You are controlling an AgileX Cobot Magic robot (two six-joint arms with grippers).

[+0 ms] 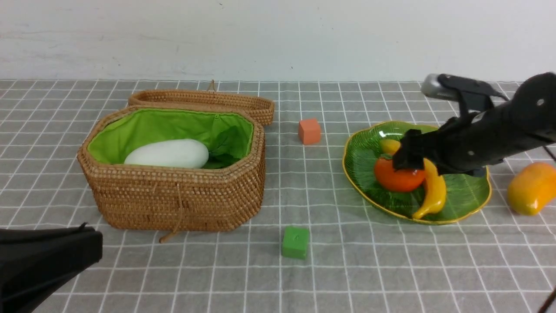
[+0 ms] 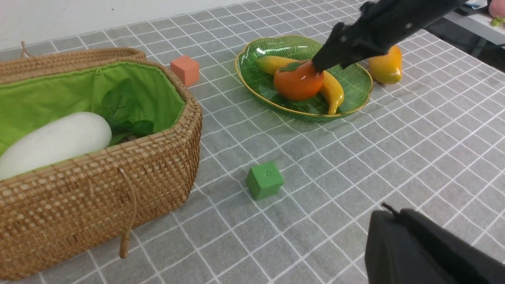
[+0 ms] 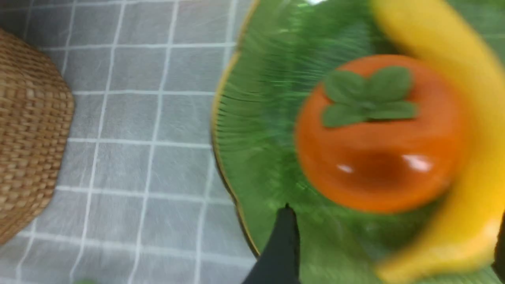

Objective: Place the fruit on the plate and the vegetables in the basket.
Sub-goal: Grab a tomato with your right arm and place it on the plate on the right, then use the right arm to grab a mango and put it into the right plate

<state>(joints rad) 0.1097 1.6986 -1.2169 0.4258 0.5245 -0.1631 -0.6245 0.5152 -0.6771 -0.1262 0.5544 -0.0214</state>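
The wide, shallow, translucent green leaf-shaped plate (image 1: 467, 195) with the ribbed surface and thin gold wavy rim is your anchor here. On it you've got two fruits. One is a round, glossy orange persimmon (image 1: 397, 176) with a green leaf cap. The other is a long yellow banana (image 1: 434, 191) curving round the persimmon's right side, and the two touch. The third fruit, one yellow-orange mango (image 1: 532, 188), lies on the grey checked worktop (image 1: 391, 261) just beside the plate's right edge, not on it. Your right gripper (image 1: 407, 156) is over the plate, tips down at the persimmon's top. In the wrist view its black fingers (image 3: 282, 244) stand wide apart with nothing clamped between them.

Well to the left of the plate sits one big octagonal tan wicker basket (image 1: 173, 195) with bright green lining, its wicker lid (image 1: 208, 102) flipped open behind. Vegetables in view: one white oval radish (image 1: 167, 153) with dark green leaves (image 1: 226, 145), lying inside the basket.

Two cubes: one small orange cube (image 1: 309, 131) near the plate's far-left side, and one small green cube (image 1: 296, 242) left of the plate, on the robot's side. Your left gripper (image 1: 89, 248) is way off from the plate at the near-left corner, fingers together.
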